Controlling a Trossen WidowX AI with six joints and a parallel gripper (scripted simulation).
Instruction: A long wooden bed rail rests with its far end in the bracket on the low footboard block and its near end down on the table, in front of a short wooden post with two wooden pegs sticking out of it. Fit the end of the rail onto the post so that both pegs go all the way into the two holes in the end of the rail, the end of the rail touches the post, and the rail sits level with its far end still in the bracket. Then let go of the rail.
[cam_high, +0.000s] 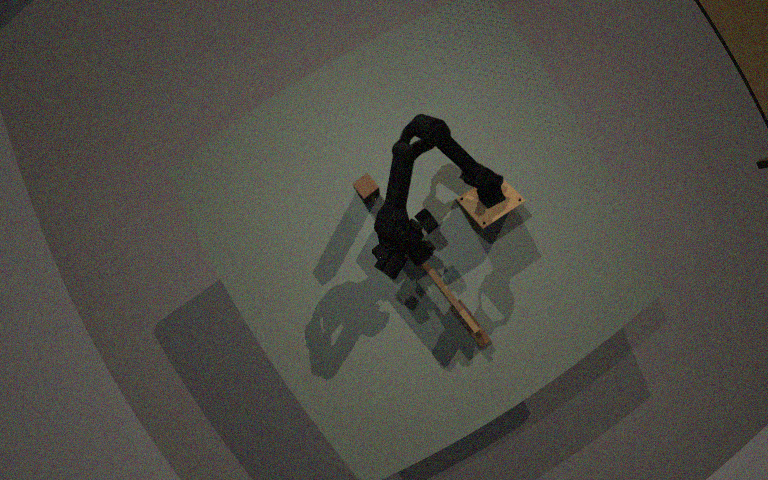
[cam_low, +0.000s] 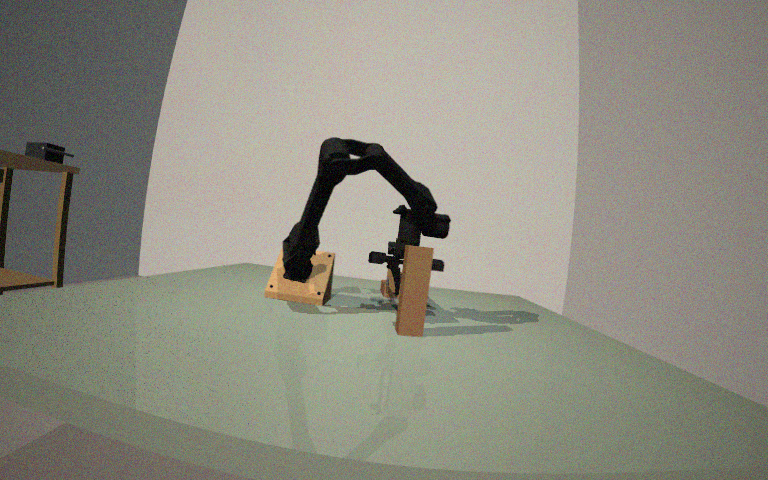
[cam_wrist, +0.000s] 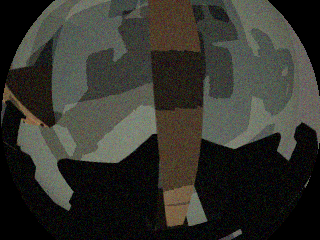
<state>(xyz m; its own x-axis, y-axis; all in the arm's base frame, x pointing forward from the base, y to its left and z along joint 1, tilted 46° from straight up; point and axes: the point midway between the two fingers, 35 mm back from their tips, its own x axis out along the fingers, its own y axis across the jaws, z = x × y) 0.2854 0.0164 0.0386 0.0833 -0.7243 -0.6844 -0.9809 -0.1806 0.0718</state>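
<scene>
The wooden rail (cam_high: 447, 291) (cam_wrist: 180, 150) runs from under my gripper to the low footboard block (cam_high: 483, 340) (cam_low: 385, 288), its far end at the bracket. My gripper (cam_wrist: 168, 138) is shut on the rail near its near end; in the exterior view it stands just behind the post. The short wooden post (cam_high: 366, 185) (cam_low: 415, 291) stands upright. The arm hides the rail's near end from the top view, and the post hides it from the exterior view. A thin dark line crosses lighter wood low in the wrist view. Pegs, holes, contact with the post and exact level cannot be made out.
The arm's wooden base plate (cam_high: 484, 221) (cam_low: 280, 292) stands to one side of the rail, with the arm arching from it toward the post. Dark shadows lie around the rail. A wooden stand (cam_low: 63, 226) with a dark device (cam_low: 45, 151) is far off at the left.
</scene>
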